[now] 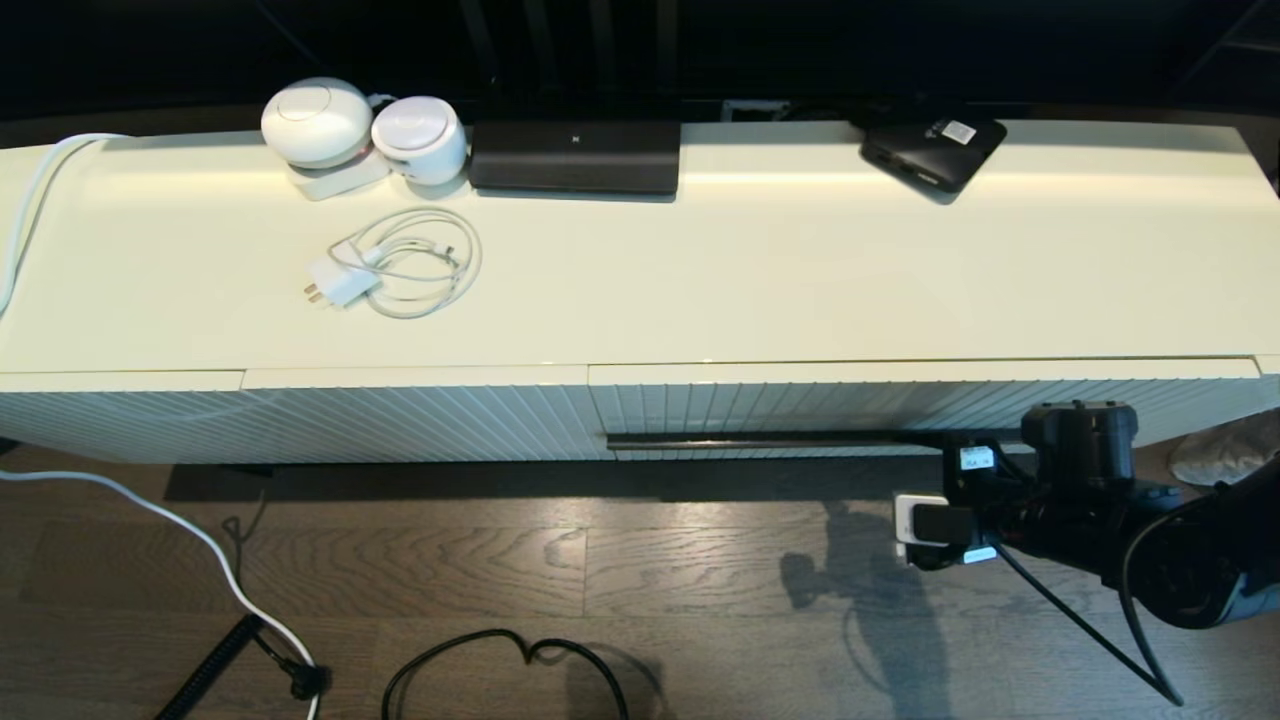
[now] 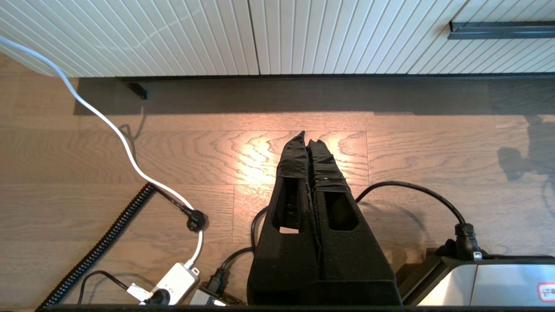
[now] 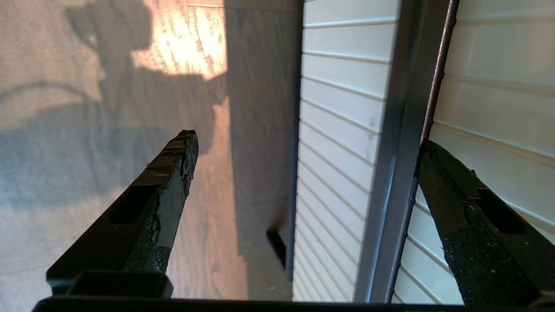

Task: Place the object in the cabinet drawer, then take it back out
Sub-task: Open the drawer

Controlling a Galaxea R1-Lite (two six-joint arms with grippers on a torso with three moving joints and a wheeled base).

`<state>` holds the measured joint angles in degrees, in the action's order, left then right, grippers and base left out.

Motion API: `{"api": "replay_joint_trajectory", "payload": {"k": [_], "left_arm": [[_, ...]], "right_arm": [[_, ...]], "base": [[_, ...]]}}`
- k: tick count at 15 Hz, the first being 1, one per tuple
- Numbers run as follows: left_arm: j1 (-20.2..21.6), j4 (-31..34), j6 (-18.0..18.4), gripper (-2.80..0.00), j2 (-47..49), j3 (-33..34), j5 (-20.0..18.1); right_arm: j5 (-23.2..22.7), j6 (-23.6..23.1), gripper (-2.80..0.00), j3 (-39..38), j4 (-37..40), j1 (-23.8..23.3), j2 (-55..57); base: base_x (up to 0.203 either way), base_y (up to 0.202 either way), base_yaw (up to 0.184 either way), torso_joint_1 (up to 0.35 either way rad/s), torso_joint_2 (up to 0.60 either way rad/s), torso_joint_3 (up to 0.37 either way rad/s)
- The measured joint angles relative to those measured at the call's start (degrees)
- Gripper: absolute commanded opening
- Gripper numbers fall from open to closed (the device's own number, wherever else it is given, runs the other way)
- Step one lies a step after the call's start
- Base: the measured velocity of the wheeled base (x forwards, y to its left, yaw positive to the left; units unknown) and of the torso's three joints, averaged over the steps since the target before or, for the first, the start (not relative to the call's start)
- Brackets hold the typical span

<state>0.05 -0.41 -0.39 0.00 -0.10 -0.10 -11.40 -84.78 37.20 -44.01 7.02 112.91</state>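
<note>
Head view: high, looking forward and down over the bench (image 1: pixel 700 280), the cabinet drawer (image 1: pixel 900 410) front and the floor (image 1: pixel 500 570).

Left wrist view: low, behind the left end effector (image 2: pixel 308 141), facing the floor and the ribbed front; handle bar (image 2: pixel 498 30) at a corner.

Right wrist view: very near the drawer, the handle bar between the spread fingers of the right end effector (image 3: pixel 303 147).

All three share the handle bar.

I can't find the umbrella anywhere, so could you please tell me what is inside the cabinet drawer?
That cannot be seen: the cabinet drawer is shut, its ribbed front hiding the interior. Only its handle bar shows, with the open right gripper straddling it.
</note>
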Motion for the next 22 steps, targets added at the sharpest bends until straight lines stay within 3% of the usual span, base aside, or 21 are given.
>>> {"api": "replay_joint_trajectory", "payload": {"k": [16,22], "left_arm": [[0.02,-0.01,-0.03,-2.80,0.00,0.02,0.00],[-0.02,-0.01,-0.05,-2.80,0.00,0.05,0.00]], "right_arm": [[0.16,-0.01,0.00,-11.47,0.57,0.06,-5.17],[-0.34,0.25,0.00,-14.09,6.78,-0.83,-17.64]], "base": [[0.000,0.000,0.000,0.000,0.00,0.000],[0.000,0.000,0.000,0.000,0.00,0.000]]}}
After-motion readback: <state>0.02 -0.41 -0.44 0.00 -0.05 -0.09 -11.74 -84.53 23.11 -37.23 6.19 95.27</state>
